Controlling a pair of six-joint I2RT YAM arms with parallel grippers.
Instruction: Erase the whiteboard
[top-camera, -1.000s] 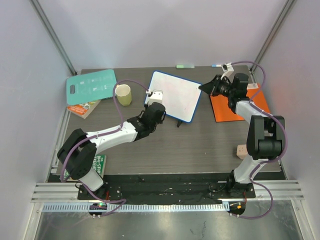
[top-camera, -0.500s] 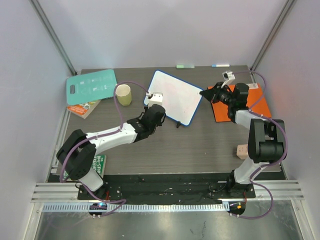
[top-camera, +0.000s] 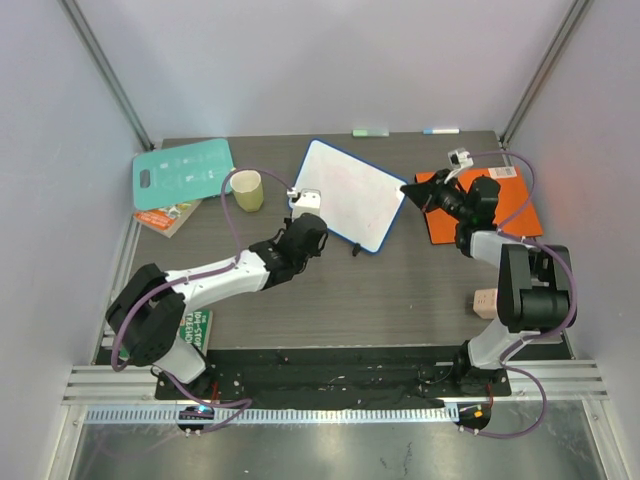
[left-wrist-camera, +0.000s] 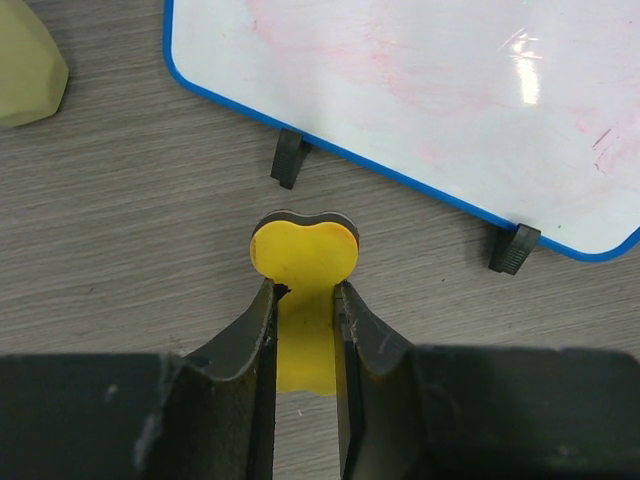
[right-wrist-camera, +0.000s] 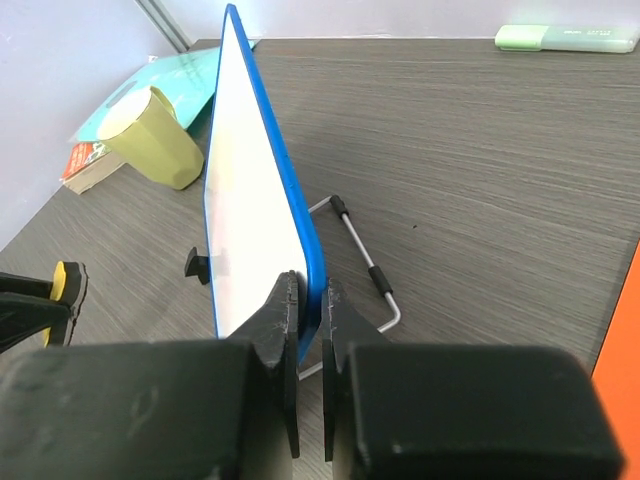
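Closest in, on the dark counter (top-camera: 400, 290), a small wooden block (top-camera: 484, 302) beside the right arm.

A little farther out, the left end effector (left-wrist-camera: 305, 295), closed tight on a flat yellow eraser (left-wrist-camera: 304, 250) with a dark rim. Eraser just in front of the bottom edge of the whiteboard (left-wrist-camera: 420, 70), near the left one of its two black feet (left-wrist-camera: 290, 158), and not touching the white face.

Whiteboard near the middle of the counter, toward the back. Standing on those feet and leaning back, with a thin wire stand (right-wrist-camera: 365, 262) behind it. Blue frame all around. Faint red smudges on the white face.

At the right side of the whiteboard, the right end effector (right-wrist-camera: 308, 290), pinched shut on the blue frame, one finger on each side of it.

To the right, under that arm, a flat orange folder (top-camera: 510, 205) lying on the counter.

To the left of the whiteboard, a pale yellow-green cup (top-camera: 247, 189), close to it but apart.

Farther left, a teal cutting board (top-camera: 183, 172) with a handle hole, resting partly on a book (top-camera: 168, 216).

At the very back edge, a light green pen (right-wrist-camera: 565, 38) lying flat.
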